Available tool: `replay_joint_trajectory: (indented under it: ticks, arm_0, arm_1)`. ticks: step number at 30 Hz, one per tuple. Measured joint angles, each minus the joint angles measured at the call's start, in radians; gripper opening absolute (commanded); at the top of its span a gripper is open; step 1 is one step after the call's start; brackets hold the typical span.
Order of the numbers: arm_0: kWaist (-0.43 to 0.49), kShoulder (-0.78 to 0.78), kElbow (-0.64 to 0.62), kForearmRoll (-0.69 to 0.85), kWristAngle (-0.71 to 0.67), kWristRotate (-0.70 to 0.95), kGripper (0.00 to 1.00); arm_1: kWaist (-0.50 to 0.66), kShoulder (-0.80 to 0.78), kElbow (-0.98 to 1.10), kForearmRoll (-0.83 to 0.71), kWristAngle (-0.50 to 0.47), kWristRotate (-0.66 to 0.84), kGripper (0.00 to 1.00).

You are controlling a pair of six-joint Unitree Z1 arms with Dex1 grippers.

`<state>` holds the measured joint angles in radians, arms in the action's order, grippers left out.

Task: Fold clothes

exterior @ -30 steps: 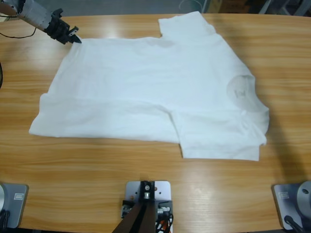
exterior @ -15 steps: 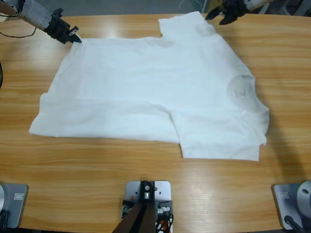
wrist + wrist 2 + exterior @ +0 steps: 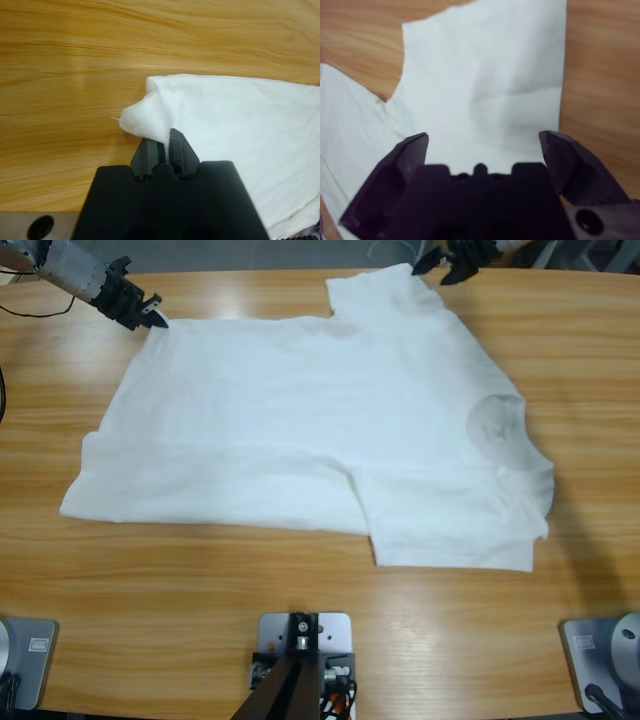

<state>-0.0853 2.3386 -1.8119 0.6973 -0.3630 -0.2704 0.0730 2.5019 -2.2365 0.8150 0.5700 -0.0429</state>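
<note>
The left gripper [image 3: 155, 320], at the far left of the wooden table [image 3: 300, 610], has its jaws pinched on a bunched hem corner of the white T-shirt [image 3: 320, 420], which lies spread flat across the table's middle. At the far right, the right gripper [image 3: 440, 265] hangs over the shirt's far sleeve [image 3: 520, 60], jaws spread wide, apart from the cloth.
</note>
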Motion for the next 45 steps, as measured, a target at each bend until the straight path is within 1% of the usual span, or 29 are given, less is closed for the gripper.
replay_joint_trajectory:
  ticks: [3,9,13,15,22,27,29,32,35,36,37,39,41,43,45]
  arm_0:
    - [0.0,0.0,0.0,0.0,-0.002,0.0,0.0]
    - [0.0,0.0,0.0,0.0,-0.004,0.0,0.0]
    - [0.0,0.0,0.0,0.0,-0.005,0.0,0.0]
    - [0.0,0.0,0.0,0.0,-0.005,0.001,0.0]
    - [0.0,0.0,-0.004,0.001,-0.007,0.006,0.0]
    - [0.0,0.0,-0.004,0.001,-0.008,0.006,0.0]
    - [0.0,0.0,-0.004,0.001,-0.008,0.007,0.0]
    - [0.0,0.0,-0.004,0.001,-0.008,0.007,0.0]
    - [0.0,0.0,-0.004,0.001,-0.008,0.007,0.0]
    - [0.0,0.0,-0.004,0.001,-0.008,0.007,0.0]
    - [0.0,0.0,-0.004,0.001,-0.008,0.007,0.0]
    - [0.0,0.0,-0.005,0.002,-0.01,0.008,0.0]
    - [0.0,0.0,-0.005,0.003,-0.013,0.01,0.0]
    - [0.0,0.0,-0.006,0.003,-0.016,0.012,0.0]
    - [0.0,0.0,-0.006,0.004,-0.022,0.015,0.0]
  arm_1:
    - [-0.008,0.035,-0.093,0.071,-0.01,-0.009,0.908]
    - [-0.019,0.139,-0.334,0.262,-0.024,-0.034,0.908]
    - [-0.02,0.198,-0.386,0.38,-0.024,-0.05,0.908]
    - [-0.021,0.203,-0.396,0.414,-0.027,-0.066,0.908]
    - [-0.021,0.197,-0.408,0.459,-0.088,-0.129,0.908]
    - [-0.018,0.195,-0.408,0.46,-0.102,-0.143,0.904]
    - [-0.004,0.188,-0.408,0.46,-0.141,-0.151,0.899]
    - [0.032,0.144,-0.407,0.451,-0.232,-0.16,0.867]
    - [0.062,0.063,-0.407,0.415,-0.268,-0.165,0.867]
    - [0.068,0.022,-0.38,0.381,-0.274,-0.165,0.867]
    - [0.072,-0.031,-0.293,0.309,-0.278,-0.163,0.867]
    - [0.074,-0.151,-0.009,0.088,-0.283,-0.134,0.873]
    - [0.074,-0.238,0.241,-0.088,-0.283,-0.113,0.893]
    - [0.074,-0.29,0.399,-0.209,-0.276,-0.104,0.961]
    - [0.074,-0.312,0.477,-0.297,-0.256,-0.099,0.964]
